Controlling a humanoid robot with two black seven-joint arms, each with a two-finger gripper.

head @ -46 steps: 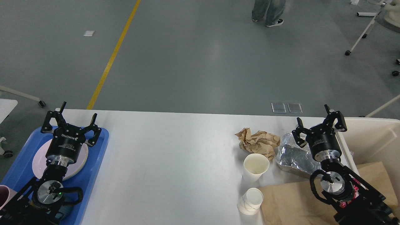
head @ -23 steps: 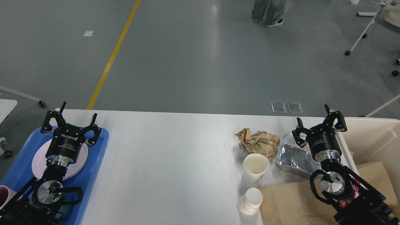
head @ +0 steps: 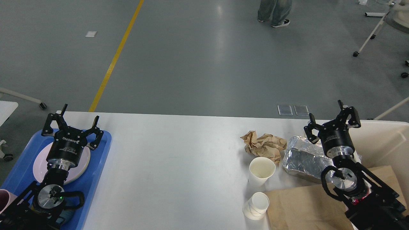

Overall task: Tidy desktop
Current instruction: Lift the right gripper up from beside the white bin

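The desktop [head: 179, 166] is seen spanning the near field, below and between both arms. The left gripper [head: 79, 115] is held spread wide and empty above a blue tray [head: 102, 150] at the desktop's left end; "ROBOTIQ" is read on its body. The right gripper [head: 326, 111] is held spread, empty, over the far right edge, beside a foil packet [head: 302, 156].

Single head-height view, forward and down over the desktop [head: 179, 166].
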